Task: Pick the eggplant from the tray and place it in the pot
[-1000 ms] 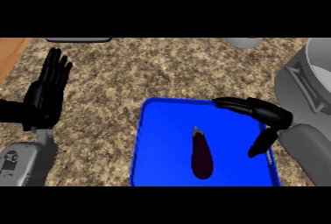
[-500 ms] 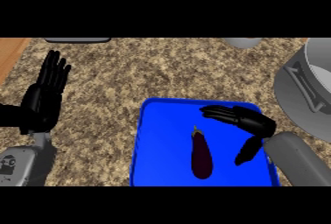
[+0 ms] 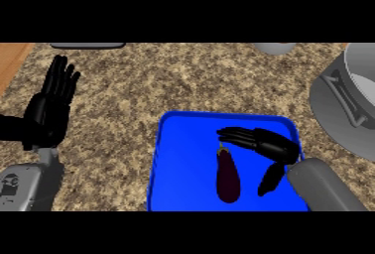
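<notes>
Lying lengthwise on the blue tray [image 3: 183, 163], the dark purple eggplant [image 3: 227, 174] is pointing its stem end toward the far side and is sitting slightly right of the tray's middle. The tray is resting on the speckled desk [image 3: 139, 84], at the near edge of the view. The right robot hand [image 3: 275, 146] is hovering over the tray's right half, just beside the eggplant. Its fingers are staying close together and extending left above the stem end, while the thumb is hanging down along the eggplant's right side. It is gripping nothing; whether any fingertip is touching the eggplant cannot be told. The left robot hand [image 3: 47, 111] is resting at the left edge of the view, fingers straight, apart and pointing to the far side, holding nothing. The grey pot [image 3: 338, 116] is standing at the right of the desk, well apart from the eggplant and partly cut off by the view.
</notes>
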You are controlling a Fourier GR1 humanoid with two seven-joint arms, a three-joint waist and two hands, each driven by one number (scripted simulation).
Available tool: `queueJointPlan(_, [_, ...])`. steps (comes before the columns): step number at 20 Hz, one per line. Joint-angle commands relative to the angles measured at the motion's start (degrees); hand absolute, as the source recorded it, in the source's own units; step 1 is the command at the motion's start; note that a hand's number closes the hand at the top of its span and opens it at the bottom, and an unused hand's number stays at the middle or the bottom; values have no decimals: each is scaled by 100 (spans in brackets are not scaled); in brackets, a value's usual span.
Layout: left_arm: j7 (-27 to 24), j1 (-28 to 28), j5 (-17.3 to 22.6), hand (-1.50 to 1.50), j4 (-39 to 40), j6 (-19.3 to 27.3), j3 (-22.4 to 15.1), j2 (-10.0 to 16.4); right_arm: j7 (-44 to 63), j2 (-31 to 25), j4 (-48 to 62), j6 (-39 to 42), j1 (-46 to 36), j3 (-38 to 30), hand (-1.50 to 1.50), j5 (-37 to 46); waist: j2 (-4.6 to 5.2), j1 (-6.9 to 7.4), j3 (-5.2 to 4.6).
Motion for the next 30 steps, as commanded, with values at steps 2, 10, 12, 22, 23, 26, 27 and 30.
queueJointPlan(2, [201,167,-219,0,-370,159,-162,-255,-152,413,620,31,-197,-242,-150,388,4,27,6])
queueJointPlan(10, [-106,-347,-162,0,453,-87,234,-144,-2,1039,528,-92,-161,-225,-150,838,9,1,5])
queueJointPlan(12, [-88,-126,-160,0,290,-136,171,-196,-152,1057,487,-211,101,-151,-150,965,5,-1,5])
queueJointPlan(22, [294,-61,-63,0,-211,-253,289,25,-762,1508,406,-771,133,125,150,1322,6,21,7])
queueJointPlan(23, [-52,115,-336,0,-103,-85,28,-280,-966,1417,632,-948,102,60,150,1412,13,19,7])
queueJointPlan(26, [265,-107,-141,0,-136,-205,201,-103,-482,1691,198,-775,156,140,150,1463,3,8,6])
queueJointPlan(27, [411,-214,-150,0,-252,-114,230,-95,-669,1525,226,-959,342,129,150,1569,1,1,6])
queueJointPlan(30, [90,136,-138,0,-109,-301,216,-121,-255,1406,-562,-815,550,-178,150,1380,-11,-48,3])
